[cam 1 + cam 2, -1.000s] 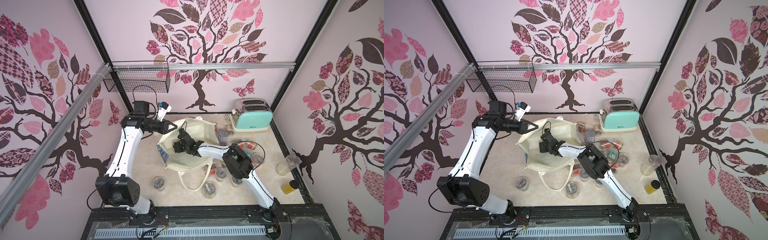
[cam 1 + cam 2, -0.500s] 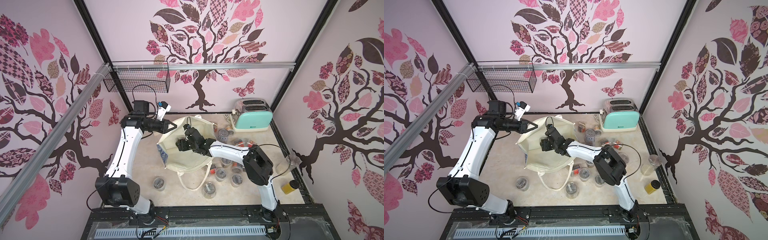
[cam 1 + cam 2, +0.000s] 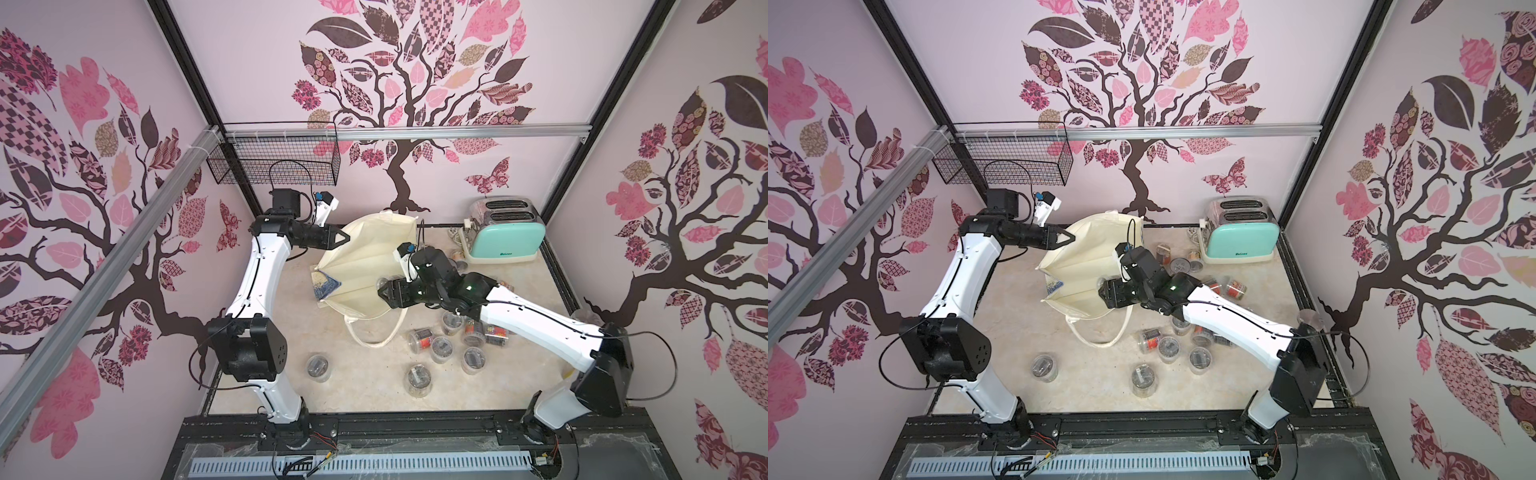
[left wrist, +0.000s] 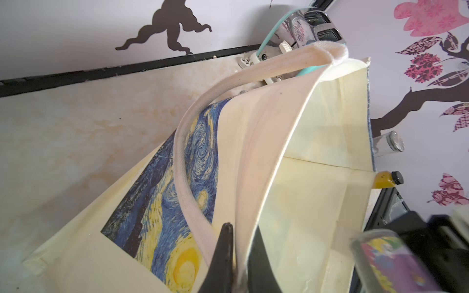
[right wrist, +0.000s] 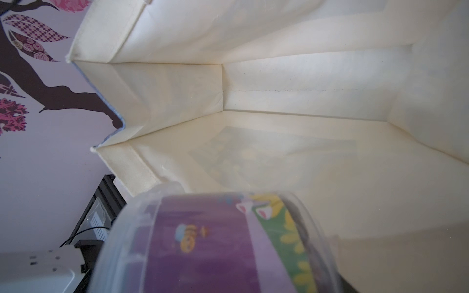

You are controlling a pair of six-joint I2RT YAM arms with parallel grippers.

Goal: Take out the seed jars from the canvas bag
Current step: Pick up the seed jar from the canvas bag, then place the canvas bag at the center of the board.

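Purple packet (image 5: 203, 241) inside seed jar (image 5: 142, 228) (clamped in right tool (image 3: 383, 292)).

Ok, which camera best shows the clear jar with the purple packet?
Right wrist view: the clear jar with the purple packet fills the foreground. Left wrist view shows it blurred; both top views barely show it.

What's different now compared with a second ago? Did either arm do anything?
The right gripper, closed on a seed jar with a purple packet, drew back toward the robot's right, out toward the canvas bag mouth, while its elbow swung outward. Nothing visibly grabbed or released. The left gripper still pinches the bag's rim; the loose jars and toaster stayed put.
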